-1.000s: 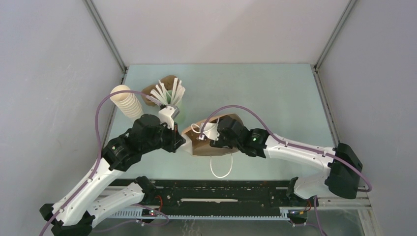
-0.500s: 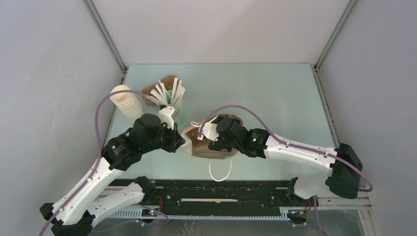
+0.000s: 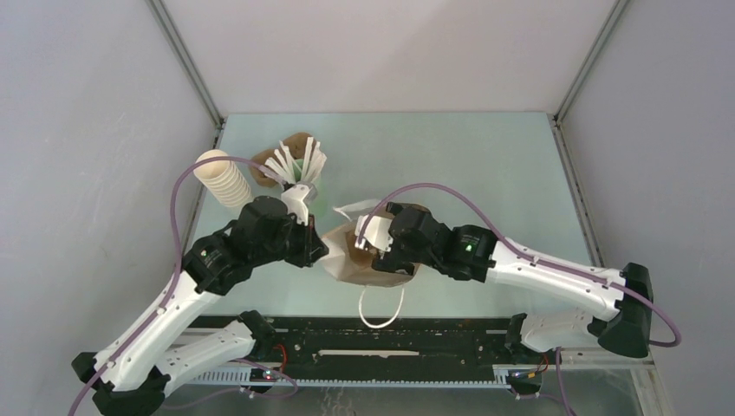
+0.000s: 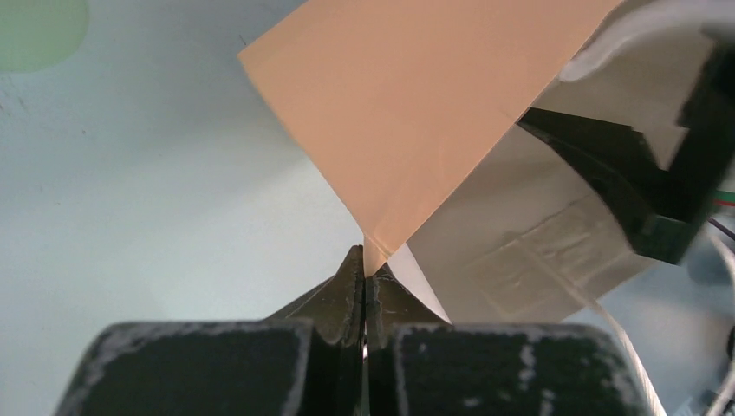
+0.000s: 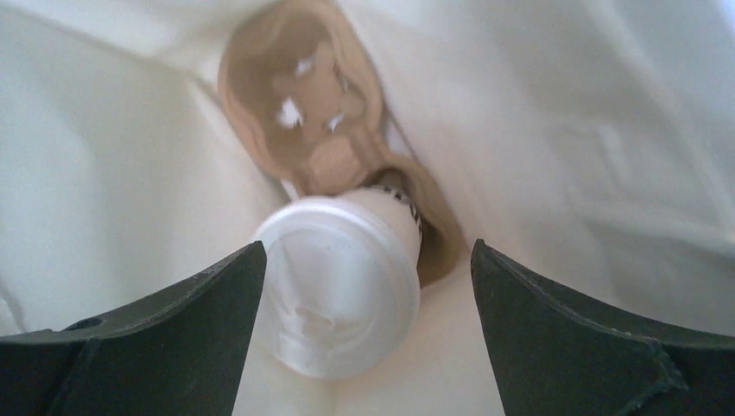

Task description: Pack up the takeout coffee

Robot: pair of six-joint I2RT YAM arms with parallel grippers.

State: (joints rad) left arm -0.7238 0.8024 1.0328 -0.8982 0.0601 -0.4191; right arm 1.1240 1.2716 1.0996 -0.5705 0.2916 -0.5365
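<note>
Brown paper first: pinched a flap of the brown paper bag (image 3: pixel 347 260) in the left hand (image 4: pixel 365 270), jaws pressed fully together on the sheet. Held the right hand (image 5: pixel 368 251) spread wide inside the bag's mouth, gripping nothing, one jaw either side of the small cream-white paper cup with round white lid (image 5: pixel 334 299); could not tell whether either jaw touched it. Found that cup deep in the bag, lid facing the hand, against the pale lining. Noted at the far left of the pale worktop (image 3: pixel 468 165) a tall stack of cream cups (image 3: pixel 221 178) and a pale green cup of white sticks (image 3: pixel 299 169), the green cup just behind the left hand. Saw a white cord handle (image 3: pixel 381 309) looping from the bag towards the arm bases. Had both forearms angled inward, hands meeting at the bag.
</note>
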